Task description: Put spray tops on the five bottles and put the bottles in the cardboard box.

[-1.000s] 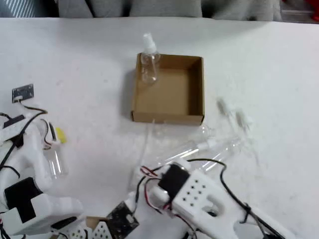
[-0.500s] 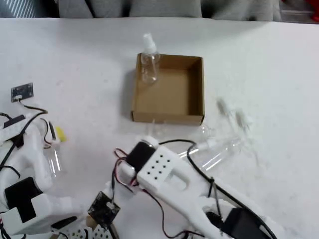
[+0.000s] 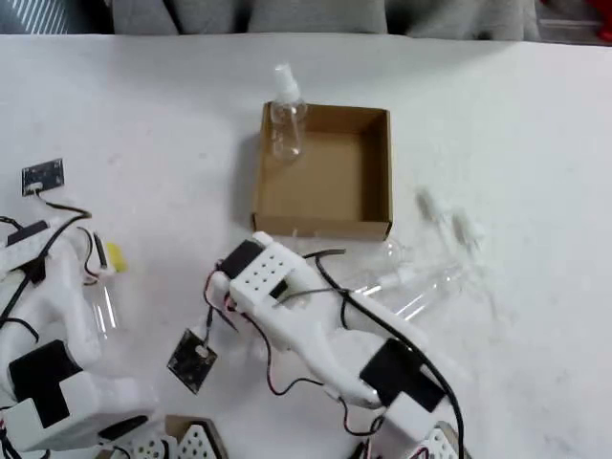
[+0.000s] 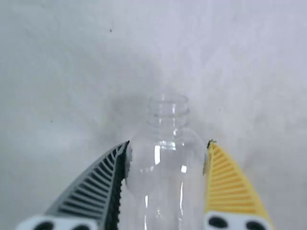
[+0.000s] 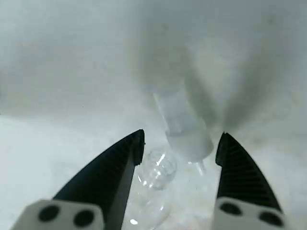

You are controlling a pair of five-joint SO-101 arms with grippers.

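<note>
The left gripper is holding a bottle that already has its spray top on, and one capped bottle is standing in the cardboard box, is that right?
Not quite. The bottle in the left gripper has no spray top on it: the left wrist view shows its threaded neck open. The rest holds: one capped bottle stands in the cardboard box.

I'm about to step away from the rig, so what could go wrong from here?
The right gripper is open over a spray top lying right beside a loose bottle; closing might catch or knock both. The uncapped bottle in the left gripper is pinched at its rounded shoulder, so it could slip or tilt during capping.
</note>
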